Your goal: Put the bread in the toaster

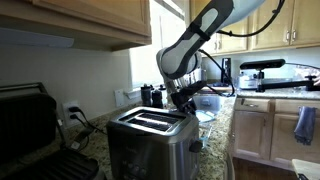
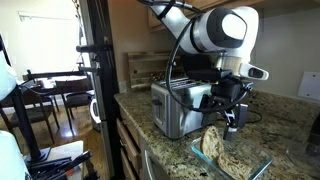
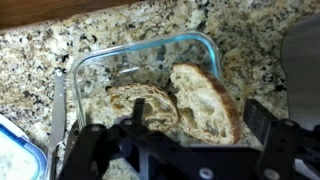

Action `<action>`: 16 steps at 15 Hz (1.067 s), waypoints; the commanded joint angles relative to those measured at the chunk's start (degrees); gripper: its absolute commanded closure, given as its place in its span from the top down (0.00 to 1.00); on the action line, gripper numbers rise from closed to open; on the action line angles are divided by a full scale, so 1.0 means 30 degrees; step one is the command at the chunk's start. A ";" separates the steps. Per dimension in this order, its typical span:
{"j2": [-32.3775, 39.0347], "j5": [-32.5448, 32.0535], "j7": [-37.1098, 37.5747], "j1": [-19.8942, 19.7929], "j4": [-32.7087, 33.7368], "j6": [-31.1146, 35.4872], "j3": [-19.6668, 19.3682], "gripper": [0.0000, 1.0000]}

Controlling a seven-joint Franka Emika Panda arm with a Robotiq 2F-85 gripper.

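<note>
The bread (image 3: 207, 92), a golden-tan crusty slice, leans inside a clear glass dish (image 3: 130, 50) on the granite counter, with a second slice (image 3: 140, 108) beside it. My gripper (image 3: 198, 118) is open, just above the dish, with a finger on each side of the upright slice and not touching it. In an exterior view the gripper (image 2: 232, 118) hangs over the bread (image 2: 214, 143) in the dish (image 2: 252, 166), right next to the steel toaster (image 2: 178, 110). In the other direction the toaster (image 1: 150, 135) shows its two empty slots, with the gripper (image 1: 185, 100) behind it.
A black grill press (image 1: 25, 125) stands beside the toaster. A blue-rimmed container (image 3: 14, 150) lies next to the glass dish. Wall cabinets (image 1: 90, 20) hang over the counter. A dining table and chairs (image 2: 50, 90) stand beyond the counter end.
</note>
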 commanded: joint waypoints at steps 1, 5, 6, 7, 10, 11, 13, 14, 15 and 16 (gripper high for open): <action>-0.0065 0.0518 -0.0499 -0.0004 0.0223 -0.0806 0.0007 1.00; -0.0036 0.0644 -0.0609 -0.0018 0.0229 -0.0902 0.0002 1.00; -0.0024 0.0662 -0.0631 -0.0024 0.0236 -0.0904 0.0000 1.00; 0.0022 0.0688 -0.0643 -0.0032 0.0264 -0.0906 -0.0002 1.00; 0.0147 0.0697 -0.0697 -0.0035 0.0313 -0.0823 -0.0003 1.00; 0.0209 0.0665 -0.0708 -0.0025 0.0330 -0.0771 -0.0001 1.00; 0.0349 0.0622 -0.0696 -0.0018 0.0392 -0.0752 -0.0012 1.00; 0.0407 0.0608 -0.0695 -0.0018 0.0405 -0.0725 -0.0015 1.00; 0.0496 0.0602 -0.0681 -0.0018 0.0455 -0.0748 -0.0020 1.00; 0.0572 0.0606 -0.0684 -0.0021 0.0499 -0.0746 -0.0019 1.00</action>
